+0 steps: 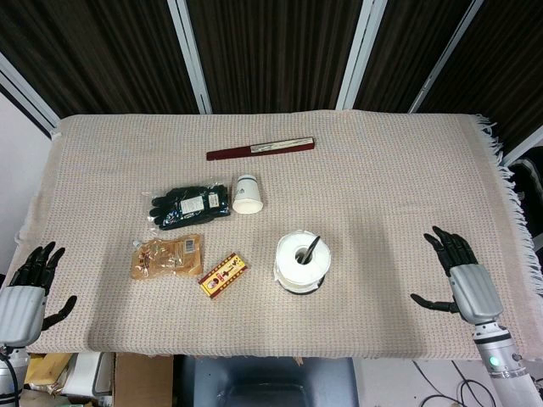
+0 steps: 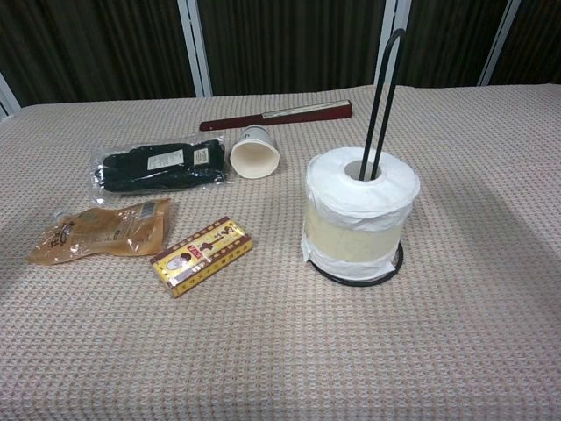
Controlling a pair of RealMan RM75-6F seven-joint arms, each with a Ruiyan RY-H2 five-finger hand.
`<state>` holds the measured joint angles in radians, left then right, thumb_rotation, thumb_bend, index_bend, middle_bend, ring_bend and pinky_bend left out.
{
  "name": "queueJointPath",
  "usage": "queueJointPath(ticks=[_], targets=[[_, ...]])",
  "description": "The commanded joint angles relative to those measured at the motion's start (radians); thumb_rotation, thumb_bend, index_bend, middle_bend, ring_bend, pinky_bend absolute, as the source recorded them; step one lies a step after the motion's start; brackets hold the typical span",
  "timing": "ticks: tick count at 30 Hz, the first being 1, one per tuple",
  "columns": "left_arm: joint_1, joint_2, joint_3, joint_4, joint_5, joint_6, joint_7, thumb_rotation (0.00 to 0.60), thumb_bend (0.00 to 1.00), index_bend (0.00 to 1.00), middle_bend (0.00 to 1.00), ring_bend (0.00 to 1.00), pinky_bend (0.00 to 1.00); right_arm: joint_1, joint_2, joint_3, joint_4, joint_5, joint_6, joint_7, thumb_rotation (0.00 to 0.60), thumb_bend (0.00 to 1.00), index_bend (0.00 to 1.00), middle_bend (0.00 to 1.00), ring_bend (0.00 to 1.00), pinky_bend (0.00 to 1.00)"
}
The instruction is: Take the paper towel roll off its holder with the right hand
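A white paper towel roll stands upright on a black wire holder, whose tall loop rises through the roll's core. My right hand is held open above the cloth near the table's front right, well to the right of the roll, fingers spread. At the front left edge my left hand is held open above the cloth too, holding nothing. Neither hand shows in the chest view.
Left of the roll lie a small red and yellow box, a brown snack pouch, bagged dark gloves and a tipped paper cup. A dark red flat stick lies at the back.
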<state>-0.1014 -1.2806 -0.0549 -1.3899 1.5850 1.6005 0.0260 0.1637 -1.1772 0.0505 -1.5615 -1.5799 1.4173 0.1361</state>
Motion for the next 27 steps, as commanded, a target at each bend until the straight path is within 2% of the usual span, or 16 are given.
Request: queueJointPath(ticks=[1,7,13,24,27], targets=[[0.000,0.003,-0.001,-0.002,0.002,0.005,-0.011,0.600,0.27,0.00,0.00,0.00,0.23,0.000,-0.003,-0.001,0.005,-0.004,0.004,0.004,0.600,0.00,0.00,0.00,0.00,0.07],[0.004,0.011,0.007,0.007,0.017,0.016,-0.022,0.600,0.27,0.00,0.00,0.00,0.23,0.008,-0.007,-0.004,0.006,-0.005,-0.003,0.025,0.600,0.00,0.00,0.00,0.00,0.07],[0.006,0.011,0.011,0.026,0.008,0.006,-0.032,0.600,0.27,0.00,0.00,0.00,0.23,0.054,-0.017,-0.003,-0.007,-0.005,-0.073,0.120,0.600,0.00,0.00,0.00,0.00,0.07],[0.012,0.002,0.010,0.063,-0.006,0.004,-0.075,0.600,0.27,0.05,0.00,0.00,0.23,0.218,-0.110,0.042,-0.006,0.057,-0.311,0.323,0.600,0.00,0.00,0.00,0.00,0.04],[0.014,0.001,0.010,0.069,-0.007,0.007,-0.086,0.600,0.27,0.06,0.01,0.00,0.23,0.265,-0.149,0.054,0.005,0.065,-0.366,0.334,0.600,0.00,0.00,0.00,0.00,0.04]])
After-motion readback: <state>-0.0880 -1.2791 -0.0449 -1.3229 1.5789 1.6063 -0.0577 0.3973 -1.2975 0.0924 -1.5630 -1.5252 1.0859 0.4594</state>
